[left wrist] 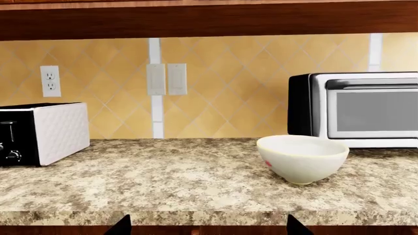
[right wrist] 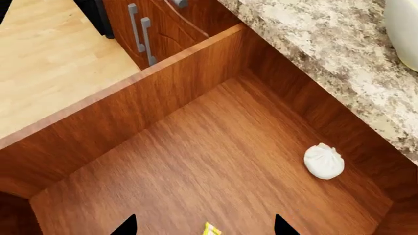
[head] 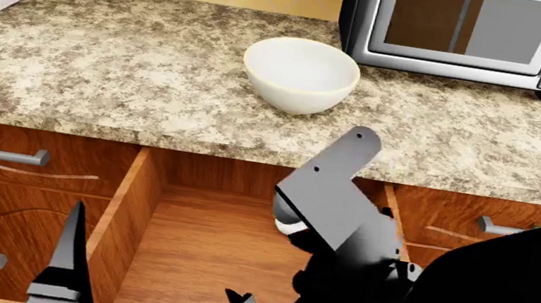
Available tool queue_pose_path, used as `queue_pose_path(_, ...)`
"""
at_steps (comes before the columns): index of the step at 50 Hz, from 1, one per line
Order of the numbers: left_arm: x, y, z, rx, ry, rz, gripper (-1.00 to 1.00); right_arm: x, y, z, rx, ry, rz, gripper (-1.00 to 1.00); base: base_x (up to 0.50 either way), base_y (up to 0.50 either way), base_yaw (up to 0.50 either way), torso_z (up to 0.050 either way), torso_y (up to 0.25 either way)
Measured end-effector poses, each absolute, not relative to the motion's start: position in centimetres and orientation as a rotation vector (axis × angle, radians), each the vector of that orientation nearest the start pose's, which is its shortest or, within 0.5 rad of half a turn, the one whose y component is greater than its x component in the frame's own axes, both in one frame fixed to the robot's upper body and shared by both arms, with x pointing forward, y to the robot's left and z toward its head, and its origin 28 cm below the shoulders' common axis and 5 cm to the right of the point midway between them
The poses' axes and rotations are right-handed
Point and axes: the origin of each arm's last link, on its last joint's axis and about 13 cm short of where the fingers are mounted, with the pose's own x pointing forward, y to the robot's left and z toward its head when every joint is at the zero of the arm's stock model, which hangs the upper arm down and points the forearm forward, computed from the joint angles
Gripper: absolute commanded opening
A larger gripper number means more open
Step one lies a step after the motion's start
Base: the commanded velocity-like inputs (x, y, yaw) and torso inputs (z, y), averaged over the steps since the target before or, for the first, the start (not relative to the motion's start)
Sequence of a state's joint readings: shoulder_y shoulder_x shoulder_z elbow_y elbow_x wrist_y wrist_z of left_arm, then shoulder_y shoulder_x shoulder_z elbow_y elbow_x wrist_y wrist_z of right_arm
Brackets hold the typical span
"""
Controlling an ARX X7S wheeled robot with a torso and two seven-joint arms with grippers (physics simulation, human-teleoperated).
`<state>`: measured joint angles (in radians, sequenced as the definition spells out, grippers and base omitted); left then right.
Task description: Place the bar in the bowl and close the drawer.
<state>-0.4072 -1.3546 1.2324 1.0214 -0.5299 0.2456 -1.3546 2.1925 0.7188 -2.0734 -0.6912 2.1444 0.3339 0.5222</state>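
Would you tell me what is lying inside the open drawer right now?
A white bun lies on the drawer floor near the counter side, plus the bar, its small yellow end in view. The nearest floor is out of frame.

One bowl (head: 300, 74), one bar (right wrist: 324, 161), one open drawer (right wrist: 196, 161), one toaster (left wrist: 42, 132), one toaster oven (head: 471, 33).

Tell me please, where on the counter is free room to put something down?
Free granite lies between the toaster and the bowl, and along the counter's front edge. It is crowded at the toaster oven, which stands close behind the bowl.
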Motion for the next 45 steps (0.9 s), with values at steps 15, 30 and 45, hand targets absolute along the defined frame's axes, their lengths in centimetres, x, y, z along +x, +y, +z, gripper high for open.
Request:
queue_pose_path(15,9.1,23.7,17.4,0.015,-0.213,0.022,1.00,18.1,-5.8,25.6,-0.391,0.747,0.892,1.00,0.00,0.00,0.00,0.000,0.000)
queue_pose_path(30,9.2,23.7,17.3,0.013,-0.207,0.026,1.00,19.0,-5.2,23.2,-0.342,0.854,0.811,1.00,0.00,0.00,0.00,0.000,0.000)
queue_pose_path(45,9.0,23.8,17.3,0.009,-0.205,0.032,1.00,20.4,-4.7,20.9,-0.297,0.923,0.683,1.00,0.00,0.00,0.00,0.000,0.000)
